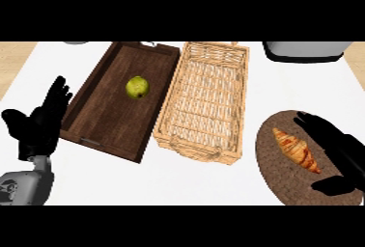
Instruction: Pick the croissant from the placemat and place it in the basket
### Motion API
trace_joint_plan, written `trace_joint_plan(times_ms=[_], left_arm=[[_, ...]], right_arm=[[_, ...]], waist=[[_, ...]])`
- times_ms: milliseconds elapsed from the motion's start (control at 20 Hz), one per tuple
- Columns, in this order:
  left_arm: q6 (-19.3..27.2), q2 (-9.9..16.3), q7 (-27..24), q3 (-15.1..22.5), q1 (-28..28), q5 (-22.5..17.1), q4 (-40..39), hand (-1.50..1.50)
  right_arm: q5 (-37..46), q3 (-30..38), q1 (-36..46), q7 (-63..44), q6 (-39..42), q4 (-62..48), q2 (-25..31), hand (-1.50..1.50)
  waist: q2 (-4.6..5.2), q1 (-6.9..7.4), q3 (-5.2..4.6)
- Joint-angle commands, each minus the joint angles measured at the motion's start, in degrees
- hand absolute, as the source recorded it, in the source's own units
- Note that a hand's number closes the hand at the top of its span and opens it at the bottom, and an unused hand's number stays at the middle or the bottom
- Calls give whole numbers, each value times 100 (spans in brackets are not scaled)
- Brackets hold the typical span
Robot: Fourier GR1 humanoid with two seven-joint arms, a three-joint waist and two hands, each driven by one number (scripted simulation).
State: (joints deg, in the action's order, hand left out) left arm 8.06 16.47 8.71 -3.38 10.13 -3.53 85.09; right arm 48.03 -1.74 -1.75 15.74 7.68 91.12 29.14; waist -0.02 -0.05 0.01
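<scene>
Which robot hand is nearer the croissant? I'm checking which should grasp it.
The right robot hand: it is open right beside the croissant over the placemat. The left robot hand rests far across, beyond the tray.

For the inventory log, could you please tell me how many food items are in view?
2: a croissant on the placemat at right, and a pear in the wooden tray. The basket shows none.
</scene>
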Motion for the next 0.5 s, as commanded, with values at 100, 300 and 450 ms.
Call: trace_joint_plan(times_ms=[100, 300, 450], left_arm=[[-81, -162, 39, -40, 3, 211, 71, 0], [-235, -120, -26, -270, 286, 171, -329, 0], [-584, 82, -140, -451, -104, -27, -95, 0]], right_arm=[[364, 218, 106, 557, -350, -683, -251, -150], [521, 386, 56, 373, -193, -534, -251, -150], [1050, 61, 388, 44, -488, -929, -614, -150]], waist=[[1, 8, 0], [2, -10, -1], [2, 21, 0]])
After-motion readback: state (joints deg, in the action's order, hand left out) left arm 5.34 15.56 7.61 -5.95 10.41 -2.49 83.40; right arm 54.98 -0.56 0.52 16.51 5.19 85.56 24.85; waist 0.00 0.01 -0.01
